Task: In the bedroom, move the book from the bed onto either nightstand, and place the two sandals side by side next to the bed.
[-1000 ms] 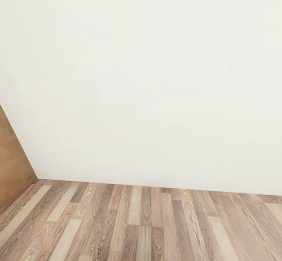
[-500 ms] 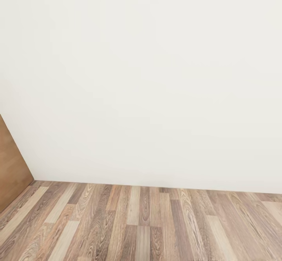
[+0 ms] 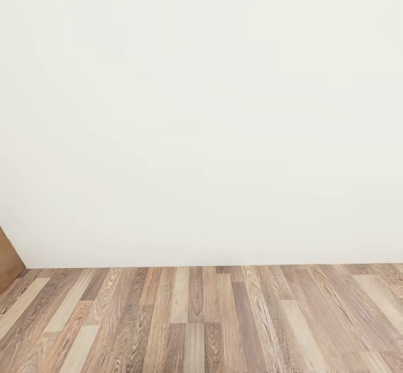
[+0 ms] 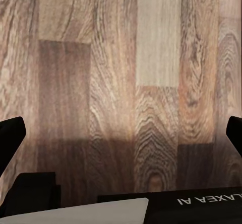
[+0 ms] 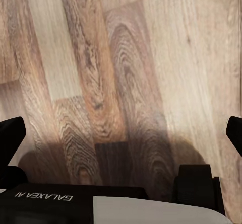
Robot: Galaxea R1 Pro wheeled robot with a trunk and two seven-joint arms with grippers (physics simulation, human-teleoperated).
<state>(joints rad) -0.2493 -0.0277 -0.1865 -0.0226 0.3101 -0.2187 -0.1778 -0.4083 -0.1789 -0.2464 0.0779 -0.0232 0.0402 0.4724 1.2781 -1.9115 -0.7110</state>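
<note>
The book, the bed, the nightstand and the sandals are out of view. The head view faces a plain white wall point(image 3: 201, 116) above a strip of wood-plank floor point(image 3: 201, 322). In the left wrist view my left gripper point(image 4: 121, 133) is open, its black fingertips point(image 4: 11, 133) at the frame's two sides over bare planks. My right gripper point(image 5: 121, 133) is likewise open above the floor, with black fingertips point(image 5: 11, 133) far apart and nothing between them.
A sliver of tan wooden door point(image 3: 8, 261) shows at the head view's lower left, where wall meets floor. The floor runs along the wall's whole foot.
The whole head view has shifted: the camera has turned right, so the tan door has slid almost out at the left edge. The wall's foot now lies level.
</note>
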